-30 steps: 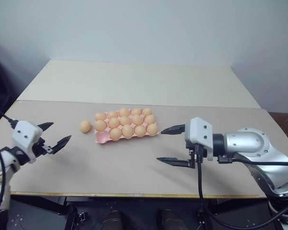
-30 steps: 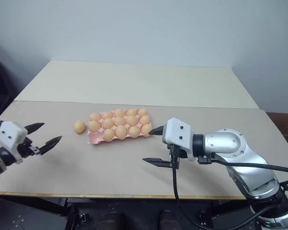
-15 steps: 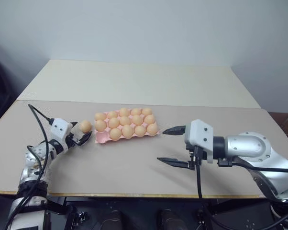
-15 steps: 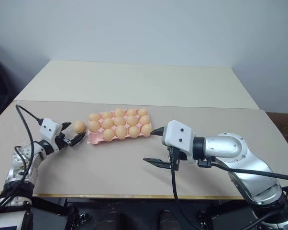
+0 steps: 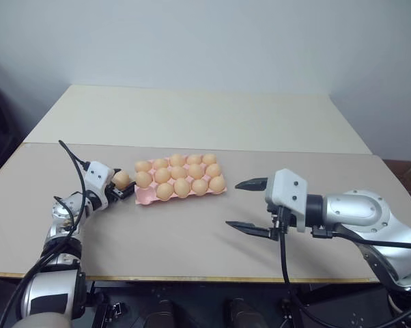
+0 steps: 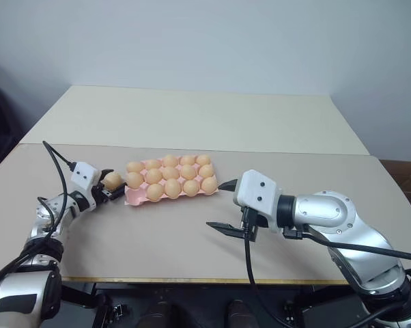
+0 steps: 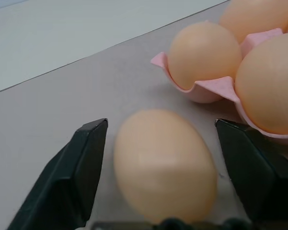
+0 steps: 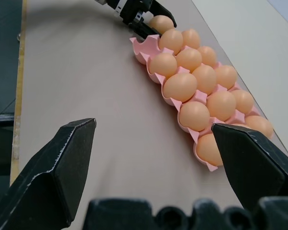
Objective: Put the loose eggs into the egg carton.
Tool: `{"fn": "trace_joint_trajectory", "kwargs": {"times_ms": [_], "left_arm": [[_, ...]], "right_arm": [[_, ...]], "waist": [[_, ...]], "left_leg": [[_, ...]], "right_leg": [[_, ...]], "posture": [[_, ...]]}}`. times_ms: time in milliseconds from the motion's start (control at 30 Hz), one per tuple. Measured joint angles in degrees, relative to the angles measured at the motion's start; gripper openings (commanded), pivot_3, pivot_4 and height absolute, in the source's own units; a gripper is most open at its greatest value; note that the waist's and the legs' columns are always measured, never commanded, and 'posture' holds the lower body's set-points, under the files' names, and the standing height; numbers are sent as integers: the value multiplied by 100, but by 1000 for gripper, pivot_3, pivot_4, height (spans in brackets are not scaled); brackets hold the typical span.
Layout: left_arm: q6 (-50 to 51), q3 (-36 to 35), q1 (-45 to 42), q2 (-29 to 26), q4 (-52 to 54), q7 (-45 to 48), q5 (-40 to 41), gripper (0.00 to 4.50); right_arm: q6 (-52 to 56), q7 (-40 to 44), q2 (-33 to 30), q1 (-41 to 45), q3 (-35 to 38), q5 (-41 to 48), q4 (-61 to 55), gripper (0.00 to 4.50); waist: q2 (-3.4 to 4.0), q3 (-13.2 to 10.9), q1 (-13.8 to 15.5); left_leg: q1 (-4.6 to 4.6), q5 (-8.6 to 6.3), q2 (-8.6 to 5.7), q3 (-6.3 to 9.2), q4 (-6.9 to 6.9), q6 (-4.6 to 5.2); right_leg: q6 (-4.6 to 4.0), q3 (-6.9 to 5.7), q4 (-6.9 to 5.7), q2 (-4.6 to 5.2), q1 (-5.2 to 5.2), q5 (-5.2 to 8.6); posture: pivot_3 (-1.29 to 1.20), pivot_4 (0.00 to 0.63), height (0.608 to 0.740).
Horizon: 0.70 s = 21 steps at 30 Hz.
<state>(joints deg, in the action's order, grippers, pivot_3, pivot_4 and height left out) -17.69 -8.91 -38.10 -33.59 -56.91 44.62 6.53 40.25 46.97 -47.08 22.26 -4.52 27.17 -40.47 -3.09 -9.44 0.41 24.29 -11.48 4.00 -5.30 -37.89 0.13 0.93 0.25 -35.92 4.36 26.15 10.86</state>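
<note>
Your carton (image 5: 145, 199) holds fourteen eggs; the last egg (image 5: 121, 180) sits beside it between your left hand's (image 5: 121, 188) parted fingers, ungripped.

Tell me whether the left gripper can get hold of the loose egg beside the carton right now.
Probably yes: the left gripper already straddles the loose egg, a jaw on each side, not yet touching it. The egg carton sits close by.

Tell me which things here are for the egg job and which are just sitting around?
For the job:
- loose egg
- egg carton, front-left cup empty
- left gripper, open, a finger on each side of the loose egg

Just there:
- right gripper, open, holding nothing
- brown table under everything
- pale table behind
</note>
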Motion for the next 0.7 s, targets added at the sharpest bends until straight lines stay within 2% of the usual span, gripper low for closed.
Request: {"fn": "trace_joint_trajectory", "kwargs": {"times_ms": [100,167,300,400,500,700], "left_arm": [[-92,8,4,-1,-27,30,-1,2054],[-107,10,12,-1,-27,34,-2,1769],[-202,15,103,-58,35,-99,-84,1758],[-214,0,483,-268,452,0,-58,1758],[-142,-27,1063,-609,1165,247,9,1758],[844,-278,1996,-1036,3362,1551,1225,1758]], "right_arm": [[25,-44,-28,-14,16,0,-2,4500],[26,-82,-28,-14,19,0,-7,4500],[26,-93,-29,-13,18,-5,-7,4500],[26,-94,-40,-10,16,-5,-9,4500],[26,-95,-65,-19,23,-5,-16,4500],[26,-106,-46,-19,27,-7,-54,4500]], "waist": [[0,0,4],[0,0,7],[0,0,-14],[0,0,-84],[0,0,-140],[0,0,-73]], "left_leg": [[0,0,0,1,0,0],[0,0,0,1,0,0],[-2,0,0,1,0,0],[-3,0,3,1,0,0],[-3,0,5,1,0,0],[-3,0,2,2,0,-1]], "right_leg": [[0,0,-2,0,0,0],[0,0,-2,0,0,0],[0,1,-3,0,0,0],[-1,1,-5,0,1,0],[-3,1,-7,0,2,0],[-30,0,-6,5,0,21]], "posture": [[0,150,740],[0,150,740],[0,150,740],[0,150,740],[0,150,740],[0,150,740]]}}
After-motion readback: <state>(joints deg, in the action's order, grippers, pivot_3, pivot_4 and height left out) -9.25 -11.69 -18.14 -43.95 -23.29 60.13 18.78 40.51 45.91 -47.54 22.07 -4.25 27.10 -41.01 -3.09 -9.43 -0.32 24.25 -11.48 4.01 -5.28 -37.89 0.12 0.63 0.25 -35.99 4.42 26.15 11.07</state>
